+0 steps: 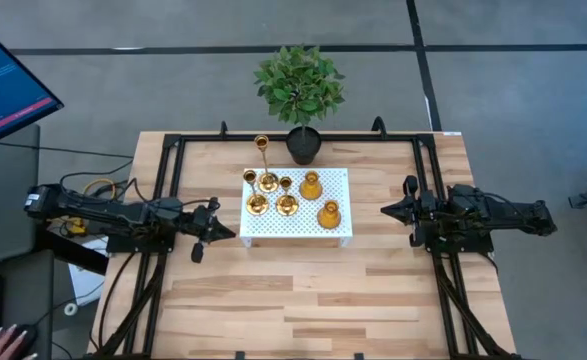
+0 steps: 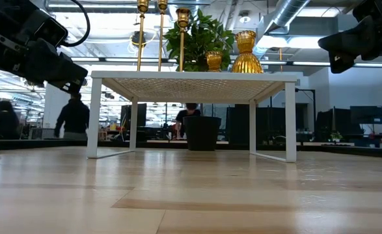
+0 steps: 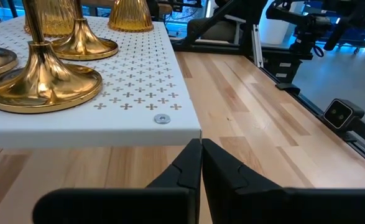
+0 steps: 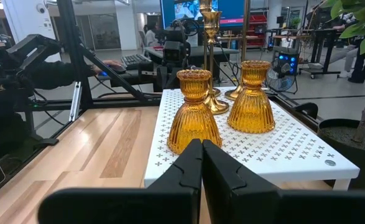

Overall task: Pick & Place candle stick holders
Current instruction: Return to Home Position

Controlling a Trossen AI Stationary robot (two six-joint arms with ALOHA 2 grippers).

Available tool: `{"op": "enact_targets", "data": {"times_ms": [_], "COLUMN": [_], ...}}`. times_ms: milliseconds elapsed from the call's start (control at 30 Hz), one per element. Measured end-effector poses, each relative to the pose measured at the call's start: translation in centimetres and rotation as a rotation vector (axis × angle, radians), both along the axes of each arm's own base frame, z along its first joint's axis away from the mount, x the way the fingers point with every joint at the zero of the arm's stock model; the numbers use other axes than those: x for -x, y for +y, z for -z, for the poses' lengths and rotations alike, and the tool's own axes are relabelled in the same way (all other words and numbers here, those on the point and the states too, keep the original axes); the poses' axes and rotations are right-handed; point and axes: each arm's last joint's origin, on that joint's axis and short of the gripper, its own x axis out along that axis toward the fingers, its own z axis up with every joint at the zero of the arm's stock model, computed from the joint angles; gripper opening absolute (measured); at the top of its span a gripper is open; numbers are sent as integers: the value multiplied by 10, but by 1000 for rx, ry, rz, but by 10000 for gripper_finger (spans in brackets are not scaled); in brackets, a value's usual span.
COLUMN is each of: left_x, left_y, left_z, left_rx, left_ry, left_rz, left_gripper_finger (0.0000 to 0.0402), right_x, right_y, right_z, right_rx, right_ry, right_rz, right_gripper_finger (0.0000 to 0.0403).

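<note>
Several gold candle stick holders (image 1: 286, 190) stand upright on their round bases on a white perforated stand (image 1: 295, 226) at the table's middle. Two squat ribbed ones (image 4: 194, 112) (image 4: 252, 98) are on its right part. Thin-stemmed ones (image 3: 40, 79) stand on its left part, the tallest (image 1: 262, 150) at the far side. My left gripper (image 1: 229, 233) is shut, level, just left of the stand. My right gripper (image 1: 385, 210) is shut, level, off the stand's right side. Neither holds anything.
A potted green plant (image 1: 300, 100) stands at the table's far edge behind the stand. Black rails (image 1: 169, 175) run along both sides of the table. Bare wood (image 1: 303, 300) lies between the stand and the near edge. People move in the room beyond (image 2: 73, 117).
</note>
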Motion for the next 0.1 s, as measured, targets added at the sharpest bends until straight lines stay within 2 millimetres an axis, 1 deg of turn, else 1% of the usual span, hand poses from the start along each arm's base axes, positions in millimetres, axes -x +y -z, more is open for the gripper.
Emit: {"op": "enact_targets", "data": {"times_ms": [100], "left_x": [0], "left_y": [0], "left_z": [0], "left_rx": [0], "left_ry": [0], "left_rz": [0], "left_gripper_finger": [12], "right_x": [0], "right_y": [0], "right_z": [0], "right_rx": [0], "right_ry": [0], "right_rz": [0], "right_gripper_finger": [0]}}
